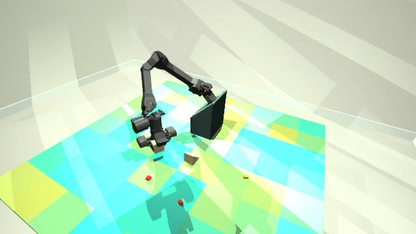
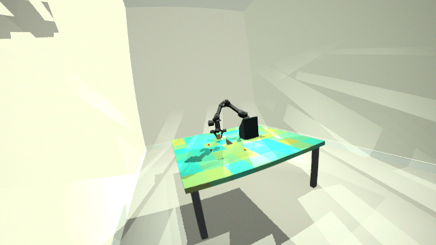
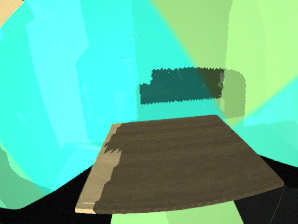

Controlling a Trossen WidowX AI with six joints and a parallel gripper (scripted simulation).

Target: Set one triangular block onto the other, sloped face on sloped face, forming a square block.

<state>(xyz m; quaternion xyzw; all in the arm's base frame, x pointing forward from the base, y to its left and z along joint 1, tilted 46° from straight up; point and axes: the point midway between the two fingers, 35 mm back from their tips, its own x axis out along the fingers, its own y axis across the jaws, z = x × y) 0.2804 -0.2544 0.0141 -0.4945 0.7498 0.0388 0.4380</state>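
Observation:
My gripper point(image 1: 158, 147) point(image 2: 218, 135) is shut on a brown wooden triangular block point(image 1: 158, 149) point(image 2: 219, 137) point(image 3: 185, 165) and holds it above the table, with a shadow beneath it. In the wrist view the held block shows a broad wood-grained face, and the gripper's fingers are mostly hidden behind it. The other triangular block point(image 1: 190, 158) point(image 2: 229, 141) stands on the table a short way to the right of the held block in the top view. A pale wooden corner point(image 3: 7, 10) of it shows at the top left of the wrist view. The two blocks are apart.
Two small red pieces point(image 1: 148, 177) point(image 1: 181, 202) lie on the patchwork table point(image 1: 107, 136) point(image 2: 272, 150) nearer the top camera. A small orange-yellow piece point(image 1: 246, 176) point(image 2: 244, 150) lies farther right. A tall dark box-like body point(image 1: 208, 121) point(image 2: 249, 128) stands at the arm's base.

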